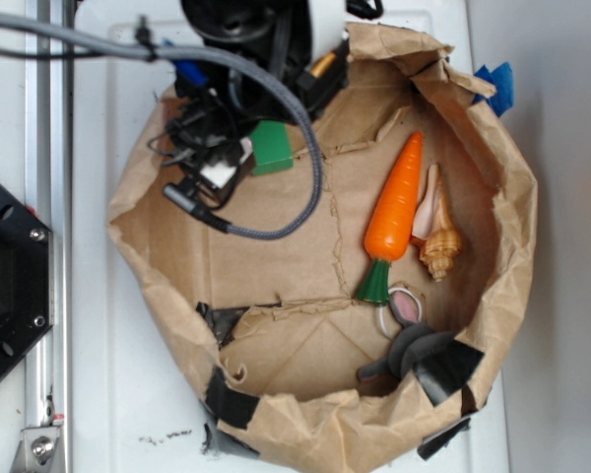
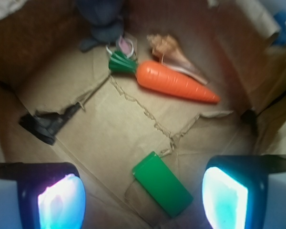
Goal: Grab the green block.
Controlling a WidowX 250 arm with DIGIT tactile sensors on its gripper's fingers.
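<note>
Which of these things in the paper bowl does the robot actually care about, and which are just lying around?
Part of the job:
- green block, lying flat on the paper floor
- gripper, open, a finger on either side of the block

Just lying about:
- toy carrot
- seashell
- grey stuffed rabbit
- paper bowl itself

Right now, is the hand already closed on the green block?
No, the green block lies free on the paper between the open fingers of the hand.

Arm covers the block's [image 1: 272, 147] twelve-o'clock end from outside. Wrist view clips both fingers [image 2: 57, 200] at six o'clock, and the grey toy [image 2: 101, 21] at twelve.
</note>
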